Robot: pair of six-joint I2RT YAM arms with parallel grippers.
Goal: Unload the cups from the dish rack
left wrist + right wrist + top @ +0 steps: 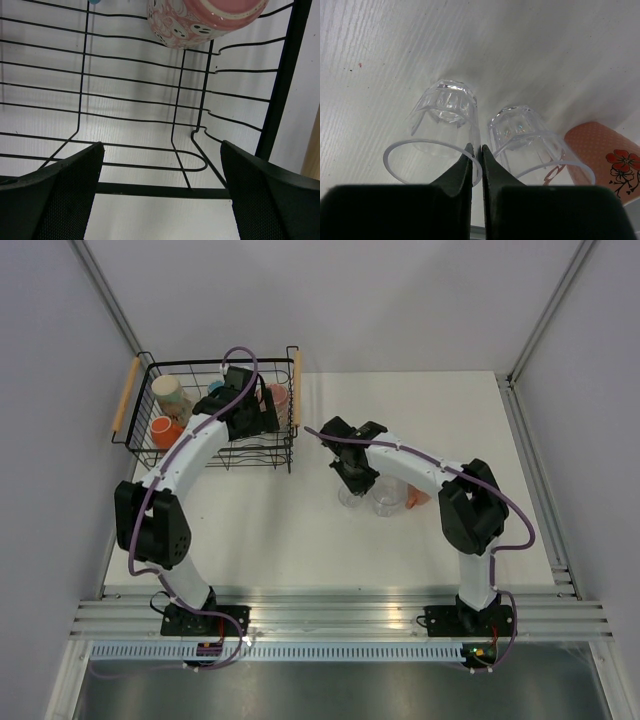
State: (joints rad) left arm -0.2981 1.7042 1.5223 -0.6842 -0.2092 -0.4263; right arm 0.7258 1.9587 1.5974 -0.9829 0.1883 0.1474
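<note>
The black wire dish rack (140,445) stands at the far left. It holds a cream mug (172,392), an orange mug (165,430), a blue cup (215,387) and a pink patterned cup (277,395). My left gripper (250,415) is above the rack, open and empty (162,150), with the pink cup (200,20) ahead of it. My right gripper (352,475) is shut (476,155) on the rim of a clear tumbler (442,107), one finger inside it and one outside. The tumbler stands upright at mid-table (350,497).
A second clear tumbler (520,127) stands right beside the held one, also seen from above (388,500). An orange-red cup with a flower pattern (610,157) is just right of it (418,497). The rack's black rim bar (150,190) crosses under my left fingers.
</note>
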